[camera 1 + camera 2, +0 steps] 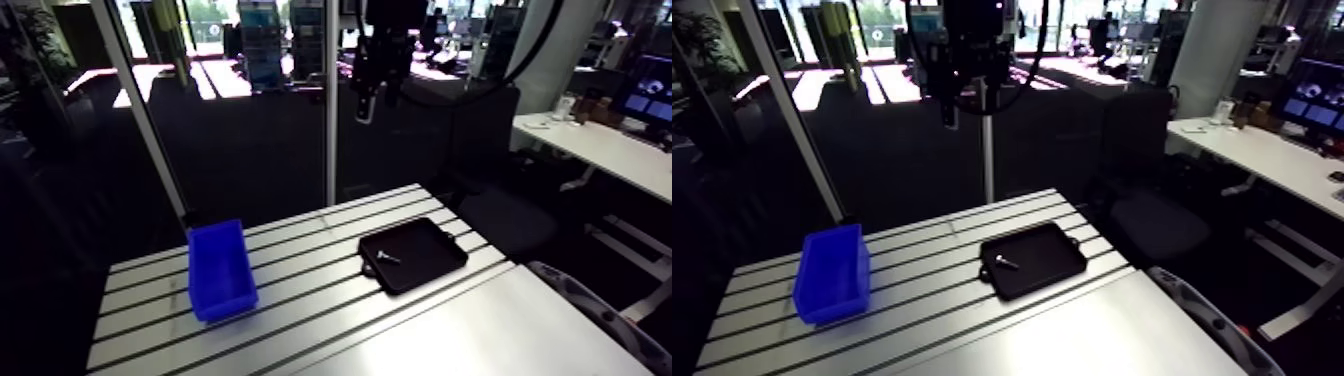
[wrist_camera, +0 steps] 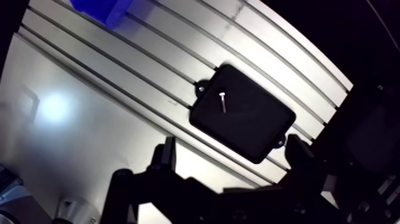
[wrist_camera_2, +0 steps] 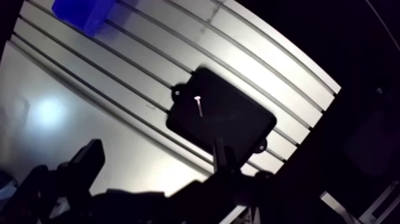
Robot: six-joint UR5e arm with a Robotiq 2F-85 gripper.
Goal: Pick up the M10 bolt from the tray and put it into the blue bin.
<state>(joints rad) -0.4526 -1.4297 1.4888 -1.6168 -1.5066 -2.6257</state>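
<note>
A small silver M10 bolt (image 2: 222, 101) lies flat in the black tray (image 2: 256, 128), near the tray's end that faces the bin. The tray sits on the right part of the slotted table (image 1: 300, 300). The blue bin (image 1: 220, 268) stands at the table's left side, well apart from the tray, and nothing shows inside it. My gripper (image 2: 232, 155) hangs high above the table, over the tray's near edge, with its fingers (image 2: 166, 152) spread wide and nothing between them. In the arm view the gripper (image 1: 375, 95) is a dark shape far above the tray.
A smooth light plate (image 1: 480, 330) covers the table's front right. A white upright post (image 1: 330, 100) and a slanted frame bar (image 1: 140, 110) stand behind the table's far edge. An office chair (image 1: 500, 215) sits off the right side.
</note>
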